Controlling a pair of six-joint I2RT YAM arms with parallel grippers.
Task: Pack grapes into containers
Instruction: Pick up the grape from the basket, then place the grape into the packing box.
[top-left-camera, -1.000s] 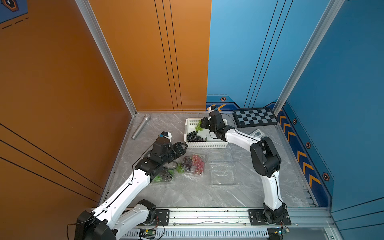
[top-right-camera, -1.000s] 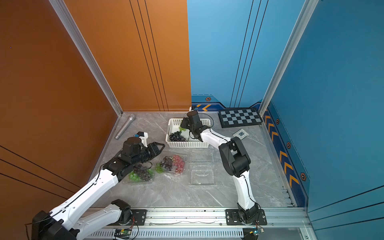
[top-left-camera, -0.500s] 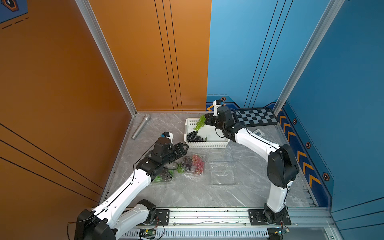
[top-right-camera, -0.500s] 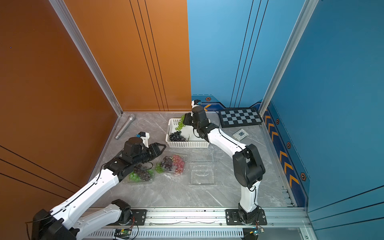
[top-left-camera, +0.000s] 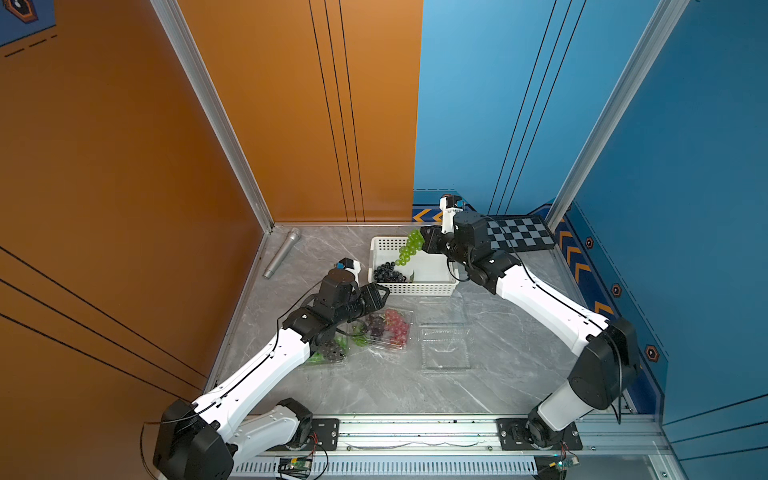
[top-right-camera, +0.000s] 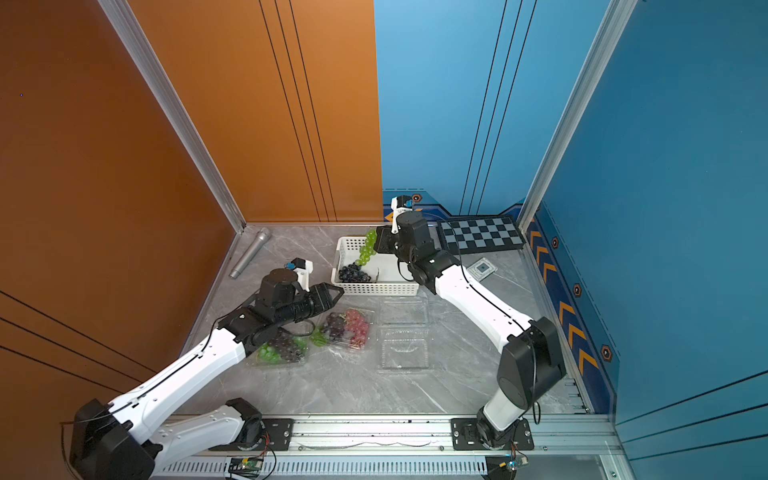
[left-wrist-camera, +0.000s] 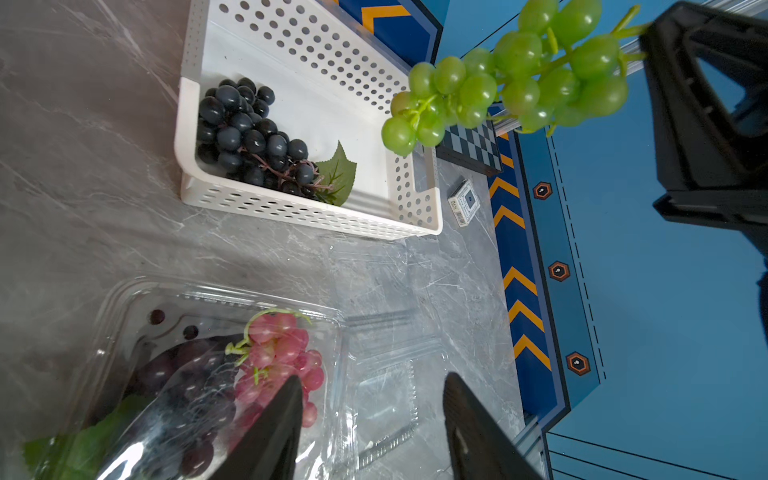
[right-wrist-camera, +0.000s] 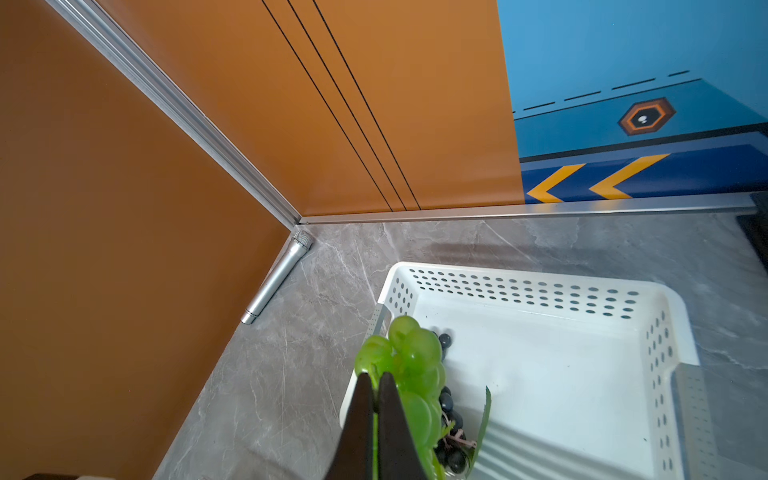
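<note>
My right gripper (top-left-camera: 424, 242) (top-right-camera: 376, 243) (right-wrist-camera: 376, 377) is shut on the stem of a green bunch of grapes (top-left-camera: 409, 247) (top-right-camera: 366, 249) (left-wrist-camera: 511, 83) (right-wrist-camera: 411, 361), which hangs over the white basket (top-left-camera: 415, 289) (left-wrist-camera: 291, 212). A dark bunch (top-left-camera: 388, 274) (left-wrist-camera: 249, 137) lies in the basket. My left gripper (top-left-camera: 380, 291) (top-right-camera: 336, 291) (left-wrist-camera: 370, 378) is open and empty above a closed container (top-left-camera: 386, 330) (left-wrist-camera: 208, 374) of pink and purple grapes. Another filled container (top-right-camera: 280, 351) lies under the left arm. An empty container (top-left-camera: 444, 340) (top-right-camera: 403, 336) lies open to the right.
A silver microphone (top-left-camera: 282, 253) (right-wrist-camera: 278, 278) lies along the left wall. A checkerboard (top-left-camera: 519, 239) sits at the back right, with a small card (top-right-camera: 482, 268) in front of it. Orange and blue walls close in three sides.
The right arm has raised the green bunch out of the basket, and its elbow has swung out to the right. The left arm has barely moved.
</note>
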